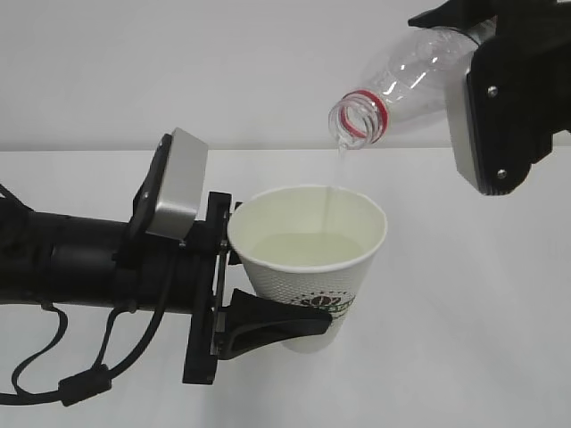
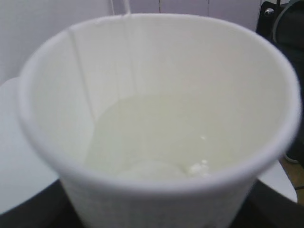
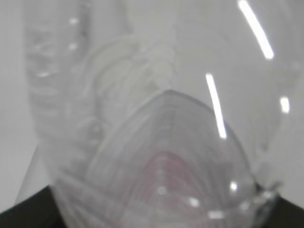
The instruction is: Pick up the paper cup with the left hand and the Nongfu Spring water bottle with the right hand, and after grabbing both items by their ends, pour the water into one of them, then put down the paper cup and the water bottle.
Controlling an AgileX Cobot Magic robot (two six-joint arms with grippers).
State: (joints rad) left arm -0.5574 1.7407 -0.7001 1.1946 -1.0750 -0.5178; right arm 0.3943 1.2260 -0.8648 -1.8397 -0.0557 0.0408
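While the left hand (image 1: 294, 325) clamps the paper cup (image 1: 308, 259) near its base, water (image 1: 303, 248) pools inside. The right hand (image 1: 500, 107) grips the tilted Nongfu Spring water bottle (image 1: 401, 80), mouth above the cup.

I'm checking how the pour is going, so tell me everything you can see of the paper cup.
The paper cup is white, tapered paper with a rolled rim and a dark green round logo low on its side. It stands upright, lifted off the table, gripped low on its body by the left claw. It holds a pale pool of water, roughly half full. A thin stream falls into it from the tilted bottle above, which does not touch it.
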